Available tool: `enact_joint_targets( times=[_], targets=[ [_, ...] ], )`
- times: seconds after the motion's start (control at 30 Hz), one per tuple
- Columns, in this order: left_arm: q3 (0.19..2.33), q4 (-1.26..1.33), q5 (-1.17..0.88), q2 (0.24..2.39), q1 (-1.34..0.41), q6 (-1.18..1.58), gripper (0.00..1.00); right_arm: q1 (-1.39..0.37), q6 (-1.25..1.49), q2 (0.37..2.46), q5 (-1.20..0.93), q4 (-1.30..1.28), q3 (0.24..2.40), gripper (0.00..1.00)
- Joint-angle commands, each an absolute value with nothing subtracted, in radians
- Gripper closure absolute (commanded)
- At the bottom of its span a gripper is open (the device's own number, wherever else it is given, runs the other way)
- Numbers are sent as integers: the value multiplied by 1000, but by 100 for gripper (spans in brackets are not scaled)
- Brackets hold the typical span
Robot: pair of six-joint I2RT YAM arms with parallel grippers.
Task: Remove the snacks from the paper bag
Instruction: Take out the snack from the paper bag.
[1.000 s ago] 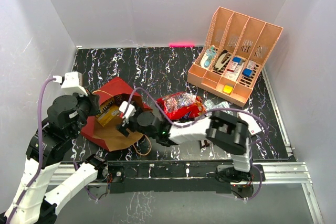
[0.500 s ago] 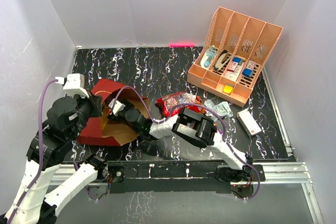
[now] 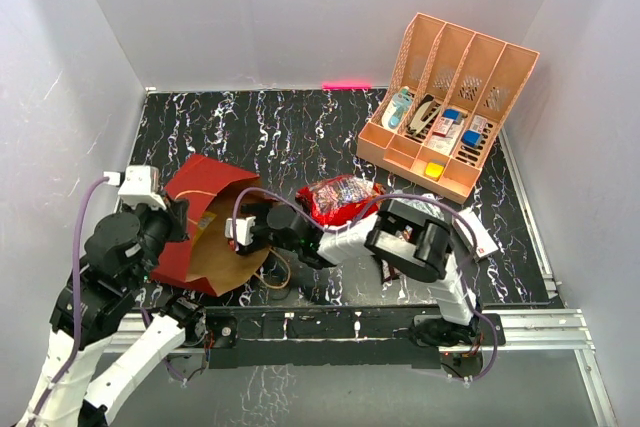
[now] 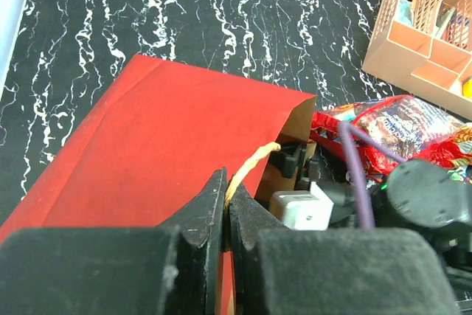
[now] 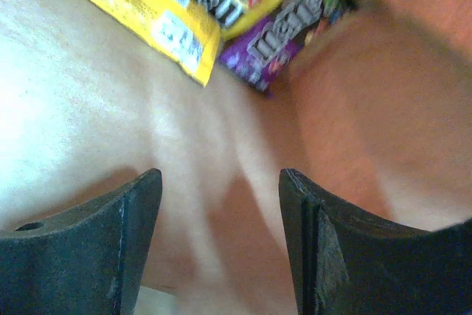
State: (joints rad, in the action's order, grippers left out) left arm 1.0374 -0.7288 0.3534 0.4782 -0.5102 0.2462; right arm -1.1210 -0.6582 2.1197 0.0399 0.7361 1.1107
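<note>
1. Inside the paper bag, the right gripper stands partly open. Its two dark fingers are spread apart with nothing between them, above the brown kraft lining.
2. Just beyond those fingers, deeper in the bag, a yellow candy bar lies on the lining. A purple candy bar lies beside it, its end tucked under the yellow one's edge. The wrist view is blurred, so the print is hard to read.
3. At the bag's mouth, the left gripper is pinched tight on the thin tan cord handle. Its jaws are closed on the cord with almost no gap.
4. In the overhead view the bag lies on its side at the near left of the black marbled table. Its red outside faces up and its open mouth faces right. The right arm reaches across into that mouth.
5. A large shiny red packet rests on the table just right of the bag's mouth, outside the bag.
6. A peach slotted organizer stands at the far right of the table, well apart from the bag.
</note>
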Motion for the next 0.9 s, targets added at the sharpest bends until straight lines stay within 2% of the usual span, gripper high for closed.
enact_joint_targets(
  times=[0.0, 0.1, 0.23, 0.37, 0.5, 0.87],
  targets=[
    [996, -676, 349, 391, -515, 182, 100, -1085, -919, 1990, -232, 597, 1168, 32],
    [964, -646, 371, 341, -515, 175, 100, -1090, -1041, 2012, -315, 506, 1224, 30],
    [932, -619, 373, 313, -515, 167, 100, -1126, -1138, 2077, -319, 466, 1307, 28],
    [950, -617, 366, 340, -515, 191, 100, -1148, -1216, 2129, -306, 473, 1365, 27],
    [968, -620, 350, 374, -515, 204, 100, -1155, -1305, 2170, -332, 375, 1443, 27],
    [999, -605, 329, 401, -515, 193, 100, -1157, -1356, 2376, -309, 337, 1682, 26]
  ],
)
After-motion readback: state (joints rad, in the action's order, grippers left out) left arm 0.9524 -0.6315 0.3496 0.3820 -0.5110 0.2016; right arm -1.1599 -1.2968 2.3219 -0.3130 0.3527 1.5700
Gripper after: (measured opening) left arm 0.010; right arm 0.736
